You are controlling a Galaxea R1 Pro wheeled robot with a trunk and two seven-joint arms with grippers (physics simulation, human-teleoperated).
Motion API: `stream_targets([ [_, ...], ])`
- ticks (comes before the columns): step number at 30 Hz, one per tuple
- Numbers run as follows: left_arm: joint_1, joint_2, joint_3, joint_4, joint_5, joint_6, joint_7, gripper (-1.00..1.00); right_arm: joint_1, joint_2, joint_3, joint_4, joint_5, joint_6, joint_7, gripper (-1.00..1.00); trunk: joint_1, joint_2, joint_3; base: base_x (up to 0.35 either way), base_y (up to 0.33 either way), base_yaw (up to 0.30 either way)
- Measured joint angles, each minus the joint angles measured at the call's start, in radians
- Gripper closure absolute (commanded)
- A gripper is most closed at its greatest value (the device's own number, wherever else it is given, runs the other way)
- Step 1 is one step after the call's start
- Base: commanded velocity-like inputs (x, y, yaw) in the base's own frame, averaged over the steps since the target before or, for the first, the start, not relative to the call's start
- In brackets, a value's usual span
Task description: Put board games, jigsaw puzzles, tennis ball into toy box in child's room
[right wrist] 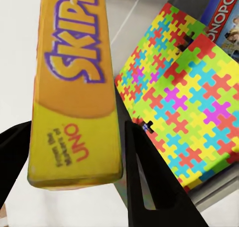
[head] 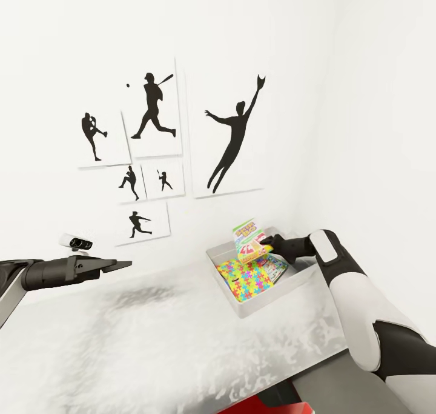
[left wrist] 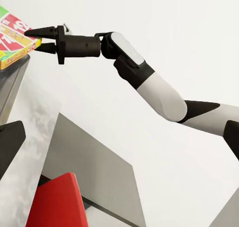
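My right gripper [head: 265,240] is shut on the yellow-green "Skip-Bo" board game [head: 247,240] and holds it tilted above the toy box [head: 242,310], a pale grey tray at the table's [head: 151,341] far right. In the right wrist view its fingers [right wrist: 149,187] clamp the yellow Skip-Bo edge [right wrist: 74,87]. Below it, two jigsaw puzzles [right wrist: 194,107] lie overlapped in the tray, with a blue board game [right wrist: 224,17] beside them. The left wrist view shows the right gripper [left wrist: 36,40] holding the box [left wrist: 11,37]. My left gripper [head: 118,266] hovers over the table's left side with nothing in it.
Black baseball silhouette posters [head: 154,108] hang on the white wall behind the table. A red chair [head: 266,409] sits below the table's front edge, next to the lower dark grey side unit [left wrist: 94,172]. The tray stands close to the room's corner.
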Motion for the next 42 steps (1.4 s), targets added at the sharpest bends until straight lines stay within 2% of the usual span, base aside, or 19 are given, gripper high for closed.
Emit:
stream_targets([
  [22,0.000,0.000,0.000,0.000,0.000,0.000,0.000,-1.00,0.000,0.000,0.000,0.000,0.000,0.000,0.001,-1.00,0.000,0.000,0.000,0.000,0.000,0.000],
  [30,0.000,0.001,0.000,0.001,0.000,0.000,0.000,-1.00,0.001,-0.002,-0.001,-0.019,-0.003,0.002,0.013,-1.00,0.000,0.000,0.000,-0.105,0.043,0.000],
  [33,0.000,0.002,0.000,0.001,0.000,0.000,0.000,-1.00,0.005,-0.005,0.001,-0.072,-0.009,0.006,0.056,-1.00,0.000,0.000,0.000,-0.040,0.026,0.000],
  [37,0.000,0.007,0.001,0.001,0.000,0.000,-0.001,-1.00,0.018,-0.009,0.002,-0.225,-0.024,0.061,0.197,-1.00,0.000,0.000,0.000,-0.067,0.110,0.000],
  [42,0.000,0.011,0.023,0.007,0.000,0.000,-0.006,-1.00,0.102,-0.024,-0.004,-0.366,-0.021,0.079,0.318,-1.00,0.000,0.000,0.000,-0.011,0.019,0.000],
])
